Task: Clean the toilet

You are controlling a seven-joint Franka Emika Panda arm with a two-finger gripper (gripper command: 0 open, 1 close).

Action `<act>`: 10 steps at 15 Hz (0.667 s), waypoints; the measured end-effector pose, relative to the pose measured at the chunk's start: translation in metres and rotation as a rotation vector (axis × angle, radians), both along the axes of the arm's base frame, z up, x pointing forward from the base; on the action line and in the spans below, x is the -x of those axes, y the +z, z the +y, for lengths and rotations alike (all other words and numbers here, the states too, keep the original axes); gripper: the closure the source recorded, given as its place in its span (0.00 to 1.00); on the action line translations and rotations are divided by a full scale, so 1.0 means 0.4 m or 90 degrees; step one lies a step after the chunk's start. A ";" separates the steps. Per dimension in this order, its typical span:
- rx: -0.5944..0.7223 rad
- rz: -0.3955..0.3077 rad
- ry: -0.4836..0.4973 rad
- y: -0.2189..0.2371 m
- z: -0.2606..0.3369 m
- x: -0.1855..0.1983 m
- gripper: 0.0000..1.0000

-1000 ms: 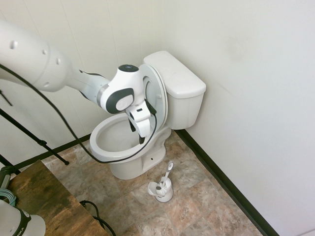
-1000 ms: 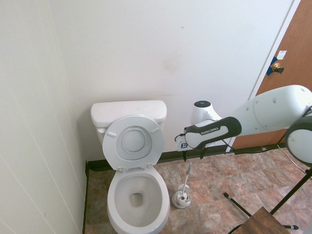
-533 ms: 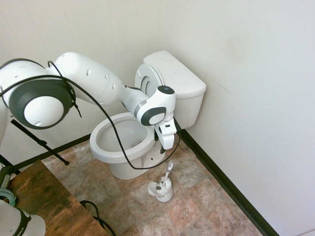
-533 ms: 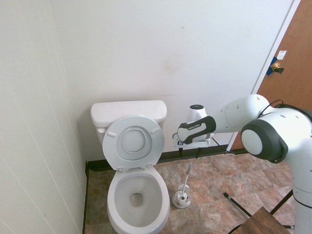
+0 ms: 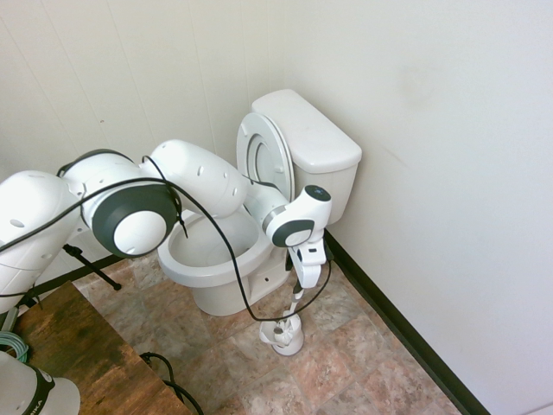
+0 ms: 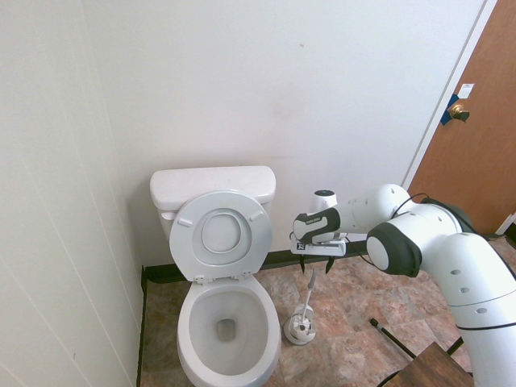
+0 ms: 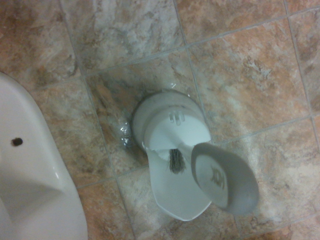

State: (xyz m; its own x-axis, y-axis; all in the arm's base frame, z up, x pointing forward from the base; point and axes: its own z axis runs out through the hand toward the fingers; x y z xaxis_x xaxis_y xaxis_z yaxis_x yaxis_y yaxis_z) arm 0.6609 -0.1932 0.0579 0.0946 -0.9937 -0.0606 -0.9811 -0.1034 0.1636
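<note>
Jaws: the fingers of the black-and-white two-finger gripper (image 6: 316, 263) stand wide apart with nothing between them, above the brush handle.
Walls: off-white, meeting in a corner; the panelled one has vertical grooves, and a dark baseboard (image 5: 397, 330) runs along the bottom.
Floor: mottled tan, grey and pinkish tiles (image 6: 363, 322) with pale joints.
Door: reddish-brown, with a brass-coloured round knob (image 6: 459, 113), at one side of the room.
Toilet: large white porcelain toilet (image 6: 214, 187) on the floor, its flat-lidded tank near the plain wall; ring seat and lid raised.
Table: brown, dark-streaked wooden top (image 5: 91, 367), near the arm's base.
Toilet bowl: oval (image 6: 187, 334), open, with a small grey patch at the bottom.
Brush holder: small white round holder (image 6: 299, 333) beside the toilet, a thin-handled white brush (image 6: 311, 284) standing tilted in it.
Hard to see: most of the brush head, inside the holder; some grey bristles (image 7: 176, 161) show.
Cut off: front of the bowl, in the second exterior view; most of the table.
</note>
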 end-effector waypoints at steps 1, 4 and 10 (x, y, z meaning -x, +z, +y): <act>-0.006 0.002 -0.006 -0.027 -0.010 -0.004 0.00; -0.021 0.008 -0.020 -0.089 -0.024 -0.013 0.00; -0.027 0.002 -0.030 -0.143 -0.050 -0.027 1.00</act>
State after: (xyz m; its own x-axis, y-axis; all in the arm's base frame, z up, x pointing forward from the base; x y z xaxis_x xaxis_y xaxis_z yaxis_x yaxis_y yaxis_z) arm 0.6718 -0.2134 0.0006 0.0475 -0.9935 -0.1035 -0.9845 -0.0641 0.1634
